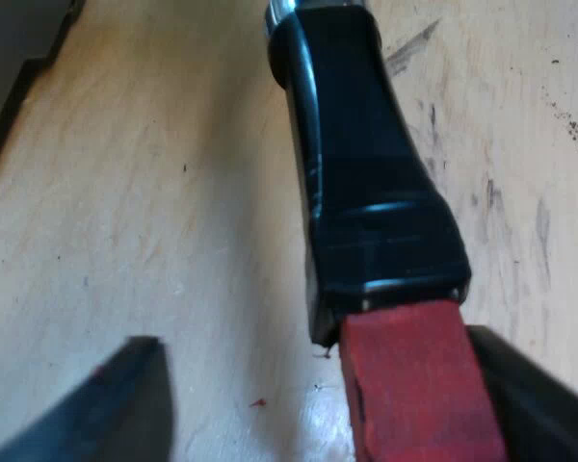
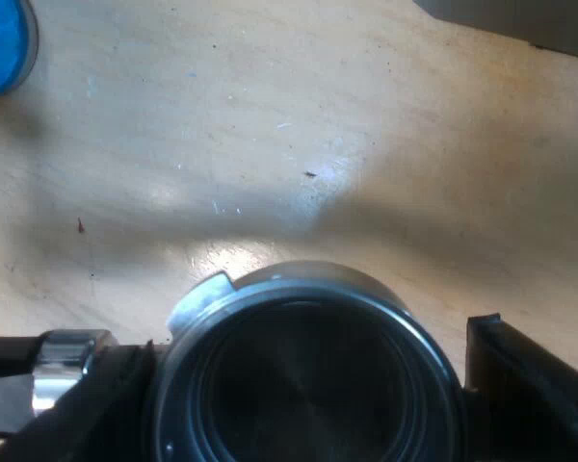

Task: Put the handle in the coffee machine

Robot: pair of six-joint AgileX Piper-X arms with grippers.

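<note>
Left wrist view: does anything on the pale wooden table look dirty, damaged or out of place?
Yes, slightly. The pale wooden table bears dark scuff marks and small red specks beside the red-ended black handle of the round metal holder. Nothing looks spilled or broken.
</note>
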